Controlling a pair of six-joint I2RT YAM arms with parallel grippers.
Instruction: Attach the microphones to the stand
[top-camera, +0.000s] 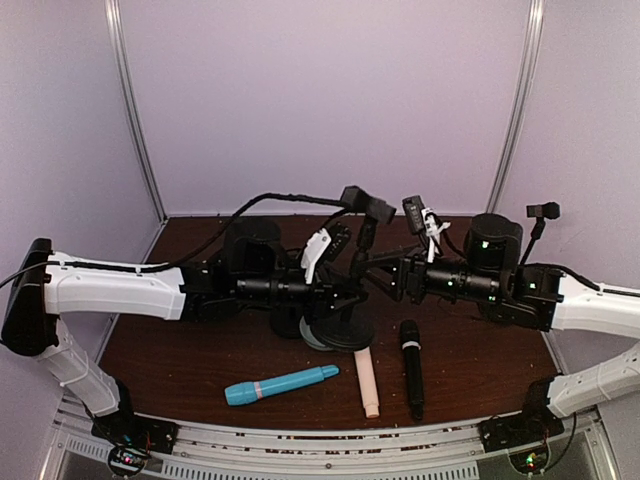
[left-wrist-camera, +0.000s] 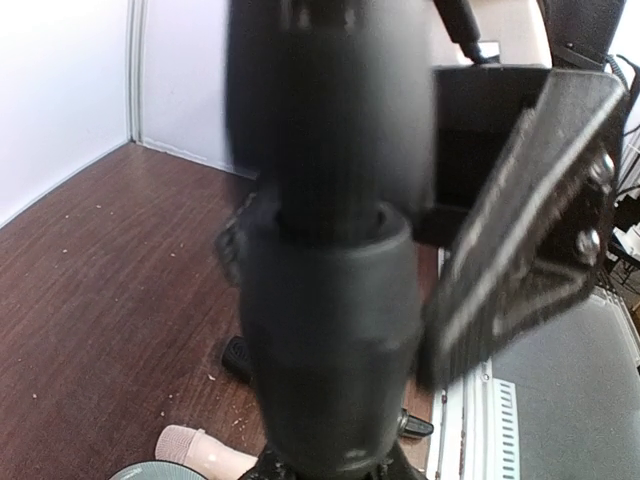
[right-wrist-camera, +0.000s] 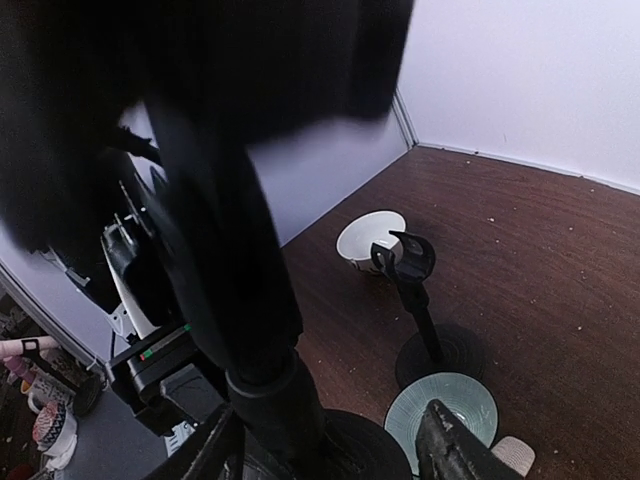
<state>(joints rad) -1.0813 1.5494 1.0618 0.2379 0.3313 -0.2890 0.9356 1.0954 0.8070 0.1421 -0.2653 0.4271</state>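
Left wrist: blurry stand (left-wrist-camera: 330, 320), half-hidden pink microphone (left-wrist-camera: 195, 447).

Three microphones are laid flat, nearer the bases than the left claw (top-camera: 345, 290): the light blue microphone (top-camera: 282, 384) leftward, the pink-beige microphone (top-camera: 367, 382) just rightward, the black microphone (top-camera: 411, 368) further right. The stand (top-camera: 352, 333) is clasped upright within it.

The bench (top-camera: 170, 360) is dark reddish-brown with a wood grain. Low in the top view lie 3 colours side by side: a light blue microphone (top-camera: 282, 384) with a pink band, a pale pink-beige microphone (top-camera: 367, 383) and a black microphone (top-camera: 411, 368). The stand (top-camera: 350, 330) at centre is black. The left arm (top-camera: 110, 285) and right arm (top-camera: 600, 305) are white and black. In the right wrist view, a white bowl (right-wrist-camera: 370, 238) shows mid-frame, and a pale green dish (right-wrist-camera: 440, 405) at the lower right.
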